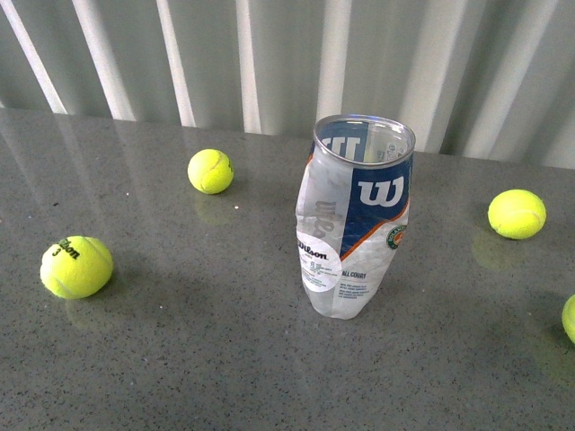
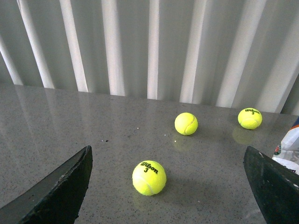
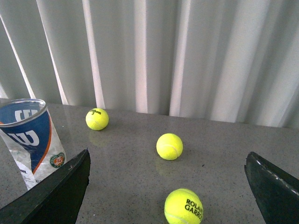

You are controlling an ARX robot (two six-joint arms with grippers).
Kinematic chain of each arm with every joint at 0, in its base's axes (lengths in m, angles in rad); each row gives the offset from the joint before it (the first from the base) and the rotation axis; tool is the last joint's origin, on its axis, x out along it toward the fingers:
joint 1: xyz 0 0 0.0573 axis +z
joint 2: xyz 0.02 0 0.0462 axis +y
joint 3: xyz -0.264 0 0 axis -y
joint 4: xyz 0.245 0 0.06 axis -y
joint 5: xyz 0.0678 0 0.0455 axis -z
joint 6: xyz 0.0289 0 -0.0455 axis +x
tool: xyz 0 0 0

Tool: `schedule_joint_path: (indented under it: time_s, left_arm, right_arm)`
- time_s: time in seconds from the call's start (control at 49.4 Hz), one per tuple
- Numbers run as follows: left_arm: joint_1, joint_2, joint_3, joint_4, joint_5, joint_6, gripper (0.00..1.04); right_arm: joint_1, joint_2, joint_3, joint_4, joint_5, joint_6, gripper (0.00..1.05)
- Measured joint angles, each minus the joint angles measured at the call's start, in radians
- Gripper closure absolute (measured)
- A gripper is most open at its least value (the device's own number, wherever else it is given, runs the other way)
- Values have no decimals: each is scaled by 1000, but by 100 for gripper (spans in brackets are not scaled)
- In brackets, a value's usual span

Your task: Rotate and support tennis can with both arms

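Can (image 1: 355, 220) stands upright on the grey table (image 1: 180, 359), just right of centre in the front view, open metal rim up. Wall dented and creased; navy, white and orange Wilson label faces the camera. Nothing touches it. No arm shows in the front view.

Balls on the table in the front view: one near left marked "3" (image 1: 76, 267), one far left of the can (image 1: 210, 171), one to the right (image 1: 517, 214), and one cut off at the right edge (image 1: 569, 318). All lie well apart from the can.

Left end effector (image 2: 168, 186): fingers (image 2: 60, 193) spread wide, nothing between them but table and the "3" ball lying beyond. A sliver of the can shows just beside its right finger; cannot tell if they touch.

Right end effector (image 3: 168, 191): fingers (image 3: 56, 196) spread wide, holding nothing. Can stands beyond its left finger, partly hidden by it. Three balls lie ahead of it.

White pleated curtain (image 1: 269, 54) backs the table.
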Motion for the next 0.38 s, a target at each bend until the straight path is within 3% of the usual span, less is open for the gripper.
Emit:
schedule_joint_path:
  time_s: [0.384]
  left_arm:
    - [0,0,0,0,0,0,7]
  right_arm:
    - [0,0,0,0,0,0,7]
